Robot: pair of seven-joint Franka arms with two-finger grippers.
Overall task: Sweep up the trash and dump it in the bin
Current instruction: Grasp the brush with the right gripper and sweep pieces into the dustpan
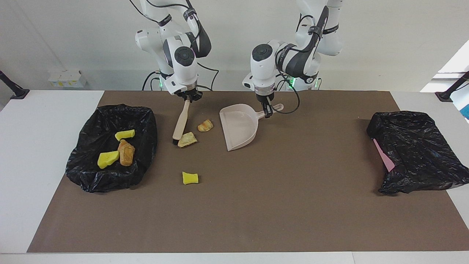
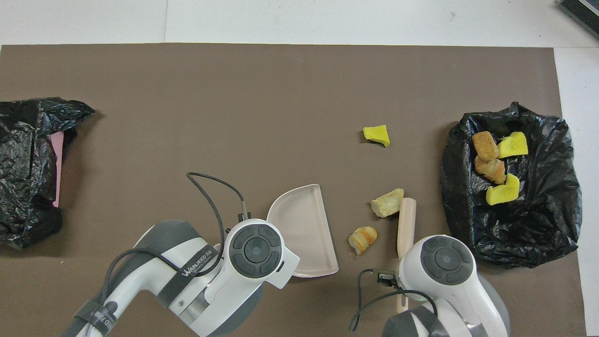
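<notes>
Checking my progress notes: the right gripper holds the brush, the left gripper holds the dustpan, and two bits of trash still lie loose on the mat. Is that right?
Not quite: three bits lie loose on the mat, as the facing view shows: a tan lump by the brush, a striped lump and a yellow sponge chunk. The right gripper does hold the brush, the left gripper the dustpan.

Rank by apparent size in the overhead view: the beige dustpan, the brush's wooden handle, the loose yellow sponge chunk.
1. Beige dustpan, clearly largest.
2. Wooden brush handle, long but narrow.
3. Loose yellow sponge chunk, smallest.
</notes>
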